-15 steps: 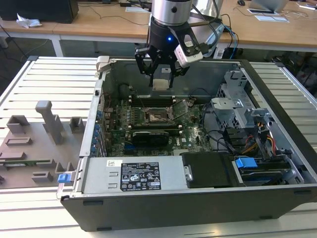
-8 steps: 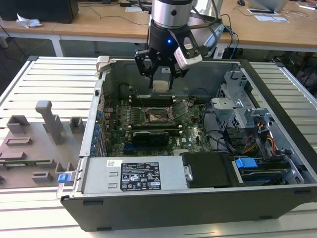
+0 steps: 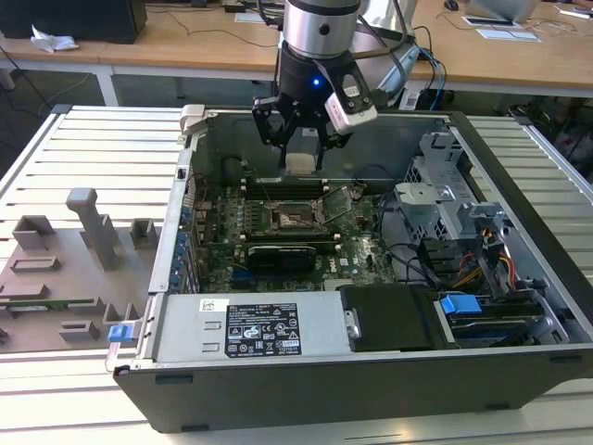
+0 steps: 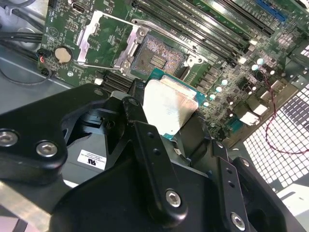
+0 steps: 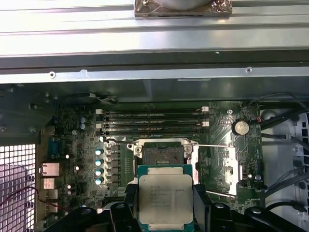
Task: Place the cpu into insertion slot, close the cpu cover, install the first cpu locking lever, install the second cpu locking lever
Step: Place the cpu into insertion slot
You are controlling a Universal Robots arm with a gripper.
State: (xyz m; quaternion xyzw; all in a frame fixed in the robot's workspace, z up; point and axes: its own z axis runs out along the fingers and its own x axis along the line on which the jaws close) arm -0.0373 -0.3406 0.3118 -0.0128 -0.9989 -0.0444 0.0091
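Your gripper (image 3: 301,150) is clamping the cpu (image 5: 165,195) by two opposite edges, black fingers (image 5: 202,207) pressing in on either side, and is holding it flat over the motherboard (image 5: 72,145) near the insertion slot (image 5: 161,154), which is lying bare with the cpu cover (image 5: 228,162) standing open to one side. In the first wrist view one edge of the chip is running off the picture, and in the second wrist view the gripper's body is hiding part of it. In the exterior view it is showing as a pale patch inside the open computer case (image 3: 371,371), its height above the socket being hard to judge
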